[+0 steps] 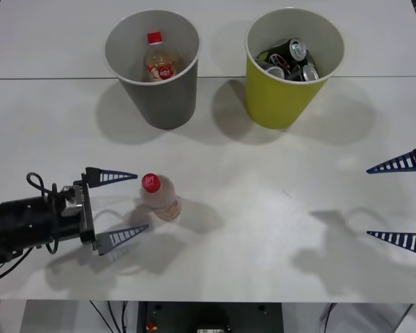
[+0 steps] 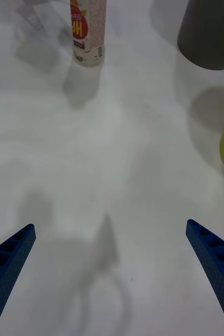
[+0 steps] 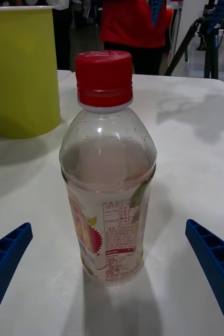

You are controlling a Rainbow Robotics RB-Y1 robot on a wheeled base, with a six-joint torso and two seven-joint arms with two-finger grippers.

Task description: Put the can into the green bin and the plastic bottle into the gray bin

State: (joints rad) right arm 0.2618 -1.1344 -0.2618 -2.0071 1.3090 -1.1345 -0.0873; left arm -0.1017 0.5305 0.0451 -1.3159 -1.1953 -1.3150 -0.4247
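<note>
gray bin [image 1: 152, 66] holds bottle [image 1: 160, 61]; green bin [image 1: 294, 69] holds cans [image 1: 289, 60].

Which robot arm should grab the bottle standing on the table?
Probably the left. The left gripper is open right beside the bottle, fingers facing it. The right gripper, also open, sits far across the table.

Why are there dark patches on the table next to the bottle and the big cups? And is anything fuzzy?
Front view: lamps above cast soft shadows beside the plastic bottle, the gray bin, the green bin and under the open left gripper. Right wrist view: the bottle and its label look a little blurry, with a gray shadow by it. Left wrist view: the bottle is sharp, the room behind is soft.
</note>
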